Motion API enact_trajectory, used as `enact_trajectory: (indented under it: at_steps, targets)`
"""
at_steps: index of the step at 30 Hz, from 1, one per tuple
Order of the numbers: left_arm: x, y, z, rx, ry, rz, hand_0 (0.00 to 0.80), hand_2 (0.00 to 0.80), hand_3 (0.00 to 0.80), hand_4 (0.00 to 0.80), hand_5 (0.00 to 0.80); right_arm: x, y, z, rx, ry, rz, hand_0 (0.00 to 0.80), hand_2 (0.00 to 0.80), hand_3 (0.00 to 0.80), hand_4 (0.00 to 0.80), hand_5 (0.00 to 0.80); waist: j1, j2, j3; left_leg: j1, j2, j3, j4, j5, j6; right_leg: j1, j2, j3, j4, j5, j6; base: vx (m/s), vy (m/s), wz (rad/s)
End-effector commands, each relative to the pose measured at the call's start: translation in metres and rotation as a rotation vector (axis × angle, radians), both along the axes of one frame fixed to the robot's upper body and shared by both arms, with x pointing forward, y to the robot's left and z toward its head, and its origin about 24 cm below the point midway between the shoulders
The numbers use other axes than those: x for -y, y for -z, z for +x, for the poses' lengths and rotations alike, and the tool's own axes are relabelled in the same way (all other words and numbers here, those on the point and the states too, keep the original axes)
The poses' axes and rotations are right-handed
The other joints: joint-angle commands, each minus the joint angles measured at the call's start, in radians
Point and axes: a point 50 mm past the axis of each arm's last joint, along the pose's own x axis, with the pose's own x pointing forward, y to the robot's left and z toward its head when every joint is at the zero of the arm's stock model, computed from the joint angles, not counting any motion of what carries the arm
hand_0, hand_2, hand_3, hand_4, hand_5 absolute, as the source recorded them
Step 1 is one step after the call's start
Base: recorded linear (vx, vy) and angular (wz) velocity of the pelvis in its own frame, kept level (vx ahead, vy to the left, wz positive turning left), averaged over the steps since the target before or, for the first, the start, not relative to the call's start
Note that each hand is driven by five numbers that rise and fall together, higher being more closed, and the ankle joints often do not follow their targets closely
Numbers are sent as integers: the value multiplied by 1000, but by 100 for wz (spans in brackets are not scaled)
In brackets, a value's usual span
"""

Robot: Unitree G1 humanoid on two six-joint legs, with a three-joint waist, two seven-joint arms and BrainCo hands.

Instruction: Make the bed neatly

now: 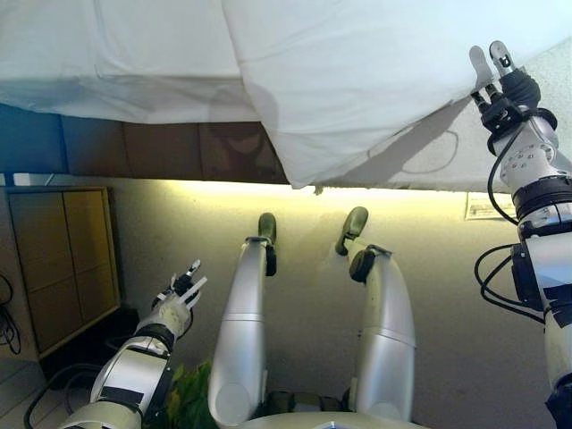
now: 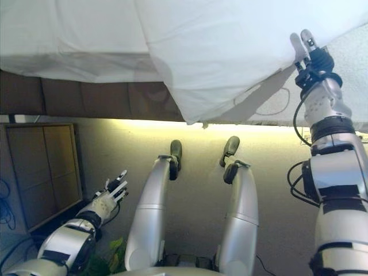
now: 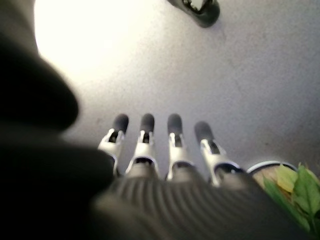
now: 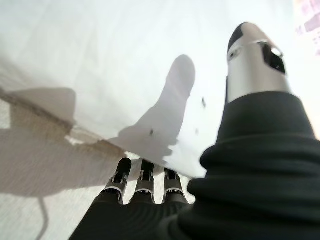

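A white duvet (image 1: 357,80) lies on the bed, and one corner (image 1: 304,174) hangs over the near edge. To its right a strip of bare mattress (image 1: 429,165) shows. My right hand (image 1: 500,80) is raised at the duvet's right edge with fingers straight and open. In the right wrist view its fingers (image 4: 142,185) point at the duvet's edge (image 4: 125,100) and hold nothing. My left hand (image 1: 179,295) hangs low at the lower left, open and empty over the floor, and its fingers show in the left wrist view (image 3: 160,140).
The bed's brown side panel (image 1: 179,147) runs under the duvet. A wooden cabinet (image 1: 54,259) stands at the left. A green plant (image 1: 192,393) is by my left arm. A paper (image 1: 487,207) lies on the floor at the right.
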Motion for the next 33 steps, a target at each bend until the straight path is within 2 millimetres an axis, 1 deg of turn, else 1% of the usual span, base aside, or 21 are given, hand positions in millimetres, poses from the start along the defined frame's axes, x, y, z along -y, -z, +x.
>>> enact_trajectory:
  at_steps: [1,2,3,5,9,17,23,27,28,29,31,32,33]
  targets:
    - [-6,14,-22,-57,-39,9,0,0,0,0,0,-21,-89,-11,333,-82,-131,0,0,0,0,0,25,27,2,19,8,-15,-172,119,3,39,-12,37,130,-127,58,0,0,0]
    - [-6,14,-22,-57,-37,9,0,0,0,0,0,-22,-90,-12,337,-79,-141,304,304,304,304,304,25,27,2,22,8,-15,-174,120,4,42,-11,36,127,-126,58,0,0,0]
    - [-6,15,-24,-54,-30,7,0,0,0,0,0,-23,-90,-12,344,-84,-157,800,800,800,800,800,26,26,2,33,7,-16,-181,119,4,54,-10,34,118,-126,57,0,0,0]
    - [-5,17,-26,-50,-21,6,0,0,0,0,0,-22,-86,-12,327,-81,-160,800,800,800,800,800,28,25,2,47,9,-16,-187,118,6,69,-9,29,111,-128,57,0,0,0]
    - [-7,20,-33,-51,-7,4,0,0,0,0,0,-9,-78,-13,273,-48,-177,800,800,800,800,800,31,26,2,83,13,-9,-197,113,8,105,-15,20,93,-129,58,0,0,0]
    - [-17,23,-43,-57,22,15,0,0,0,0,0,10,-70,-17,195,-4,-216,800,800,800,800,800,40,16,2,157,16,-3,-236,111,7,180,-20,-4,31,-116,65,1,2,1]
    - [-21,22,-44,-50,33,25,0,0,0,0,0,14,-60,-16,134,-44,-245,800,800,800,800,800,42,2,2,230,18,5,-274,107,7,251,-20,-18,-24,-107,72,0,0,0]
    - [-23,20,-44,-28,50,33,0,0,0,0,0,13,-53,-15,109,-96,-260,800,800,800,800,800,43,-2,2,274,20,8,-298,107,5,293,-21,-24,-54,-104,77,-15,19,-1]
    - [-27,14,-38,14,73,52,0,0,0,0,0,7,-43,-12,77,-165,-249,800,800,800,800,800,46,-16,2,324,18,11,-332,109,1,345,-23,-29,-105,-91,88,-32,-7,-3]
    - [-28,12,-35,36,75,58,0,0,0,0,0,6,-39,-12,72,-180,-241,800,800,800,800,800,48,-19,2,336,20,12,-343,112,-1,360,-23,-33,-120,-85,91,-40,0,-2]
    - [-29,1,-23,115,78,55,0,0,0,0,0,-2,-30,-8,59,-233,-213,800,800,800,800,800,50,-29,2,387,21,19,-385,122,-8,411,-20,-38,-167,-72,103,-4,8,-2]
    - [-30,1,-23,115,78,55,0,0,0,0,0,-2,-30,-8,59,-233,-212,800,800,800,800,800,51,-29,2,389,21,19,-386,122,-8,413,-20,-38,-168,-71,103,-5,25,-5]
    - [-28,-11,-9,197,108,55,0,0,0,0,0,-9,-23,-5,48,-274,-200,800,800,800,800,800,51,-33,2,423,19,27,-411,126,-11,448,-20,-41,-206,-59,113,-99,31,-8]
